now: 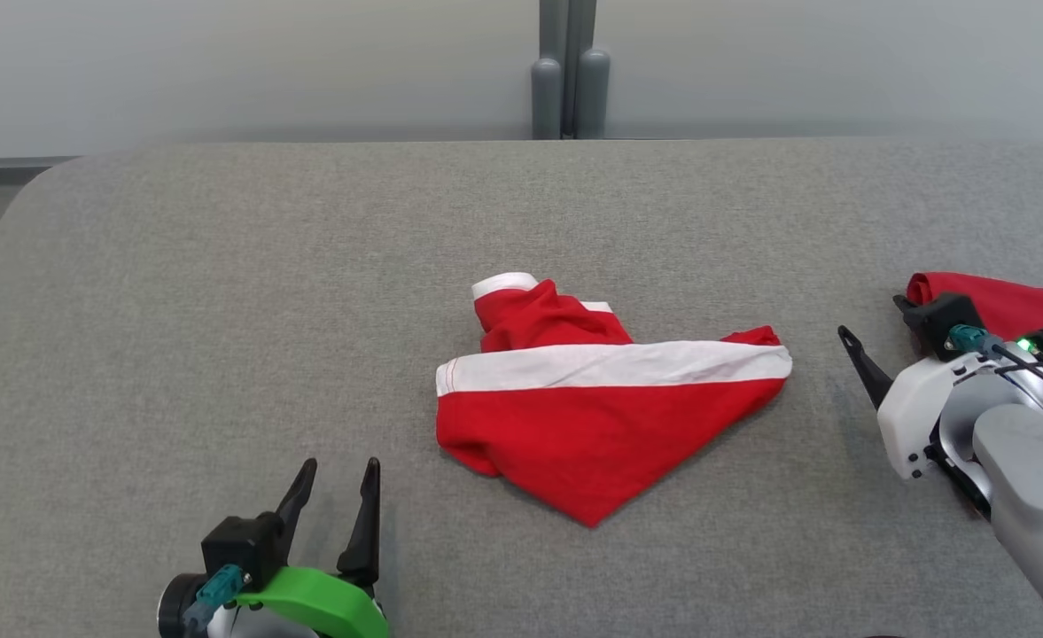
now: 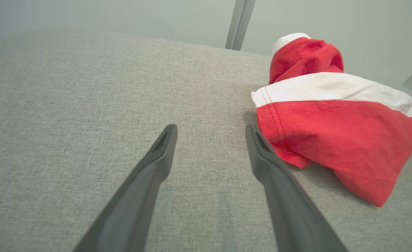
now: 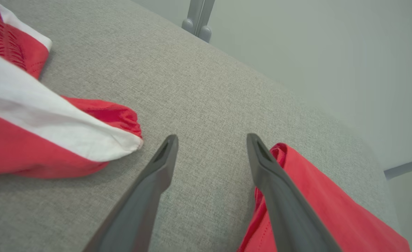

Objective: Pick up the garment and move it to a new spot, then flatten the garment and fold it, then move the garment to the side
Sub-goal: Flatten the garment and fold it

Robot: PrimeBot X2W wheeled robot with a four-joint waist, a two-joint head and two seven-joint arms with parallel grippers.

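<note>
The grey woven-fabric table was seen to span the whole scene. At its near left, the left gripper was held low over the surface with its jaws released and nothing between them. The finger nearer the garment was placed close to the garment's near left hem, not touching it.

The crumpled red garment with a broad white band was located at the centre of the table. It was laid in a rough triangle, one point toward the near edge, with a bunched, white-cuffed part raised at its far left. It was not flattened.

Further right, the right gripper was held near the garment's right corner, jaws likewise released and empty. A second, plain red cloth was lying just beside that gripper's outer finger, at the table's right edge.

The step in hand was judged to be the first pickup. A clean lift would be best obtained if the two ends of the white band were taken, one per gripper. All layers at each end would need to be pinched together, so that the garment hung open and untwisted. Particular care was judged necessary on the right, where the second cloth could be caught by the outer finger.
</note>
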